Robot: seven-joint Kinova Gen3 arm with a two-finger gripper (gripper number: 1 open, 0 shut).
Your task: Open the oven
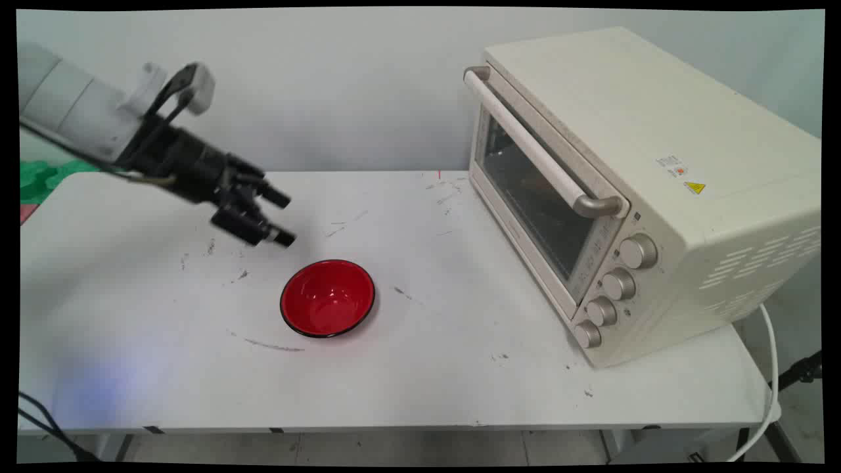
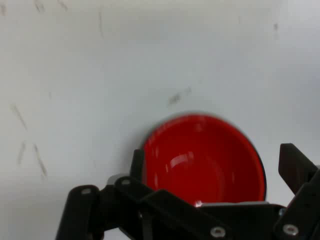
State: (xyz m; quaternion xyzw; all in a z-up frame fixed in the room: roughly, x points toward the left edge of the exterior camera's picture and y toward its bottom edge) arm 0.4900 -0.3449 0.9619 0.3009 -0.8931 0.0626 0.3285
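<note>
A red bowl (image 1: 328,298) with a black rim stands empty on the white table (image 1: 427,381), left of the middle. My gripper (image 1: 284,218) hangs above the table just up and left of the bowl, open and holding nothing. Its two fingertips (image 1: 284,239) point right and down toward the bowl without touching it. In the hand view the bowl (image 2: 202,160) fills the lower middle, framed between the two black fingers (image 2: 295,165) and partly covered by the linkage at the bottom.
A cream toaster oven (image 1: 631,190) stands on the table's right side, door shut, handle (image 1: 532,144) and knobs (image 1: 614,286) facing left. Its white cable (image 1: 770,387) drops off the right edge. Green items (image 1: 39,179) lie beyond the far left.
</note>
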